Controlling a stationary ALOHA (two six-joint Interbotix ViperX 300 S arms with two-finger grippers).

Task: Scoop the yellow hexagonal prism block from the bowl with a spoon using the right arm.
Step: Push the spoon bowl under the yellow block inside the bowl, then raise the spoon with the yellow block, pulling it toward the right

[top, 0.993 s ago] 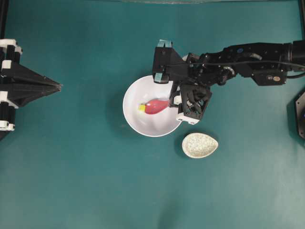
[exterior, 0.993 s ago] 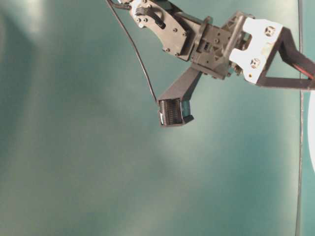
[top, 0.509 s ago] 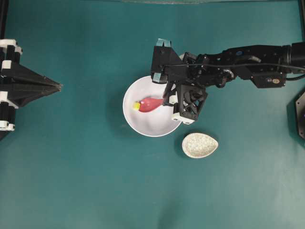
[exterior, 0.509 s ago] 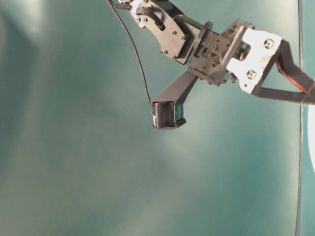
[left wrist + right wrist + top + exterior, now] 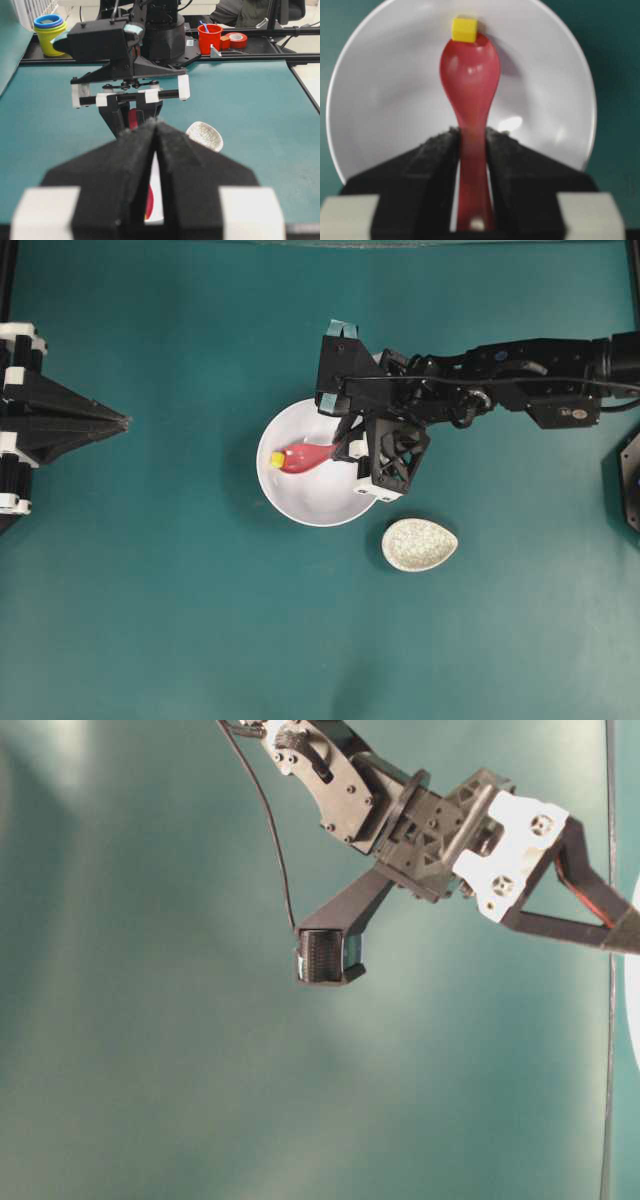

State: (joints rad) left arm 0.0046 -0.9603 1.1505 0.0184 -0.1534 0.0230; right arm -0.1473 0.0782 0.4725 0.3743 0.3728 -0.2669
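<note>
In the overhead view the arm hides the spoon's (image 5: pixel 303 455) handle. The right gripper (image 5: pixel 471 145) clamps that handle between narrow jaws, scoop over the bowl (image 5: pixel 300 502) at centre. The yellow block (image 5: pixel 464 29) touches the scoop's tip. The left gripper (image 5: pixel 156 131), at the left edge, is closed and empty.

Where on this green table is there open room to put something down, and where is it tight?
Open: the stretch between the left gripper and the bowl, and below the speckled dish. Tight: around the bowl, where the right gripper holds the spoon.
</note>
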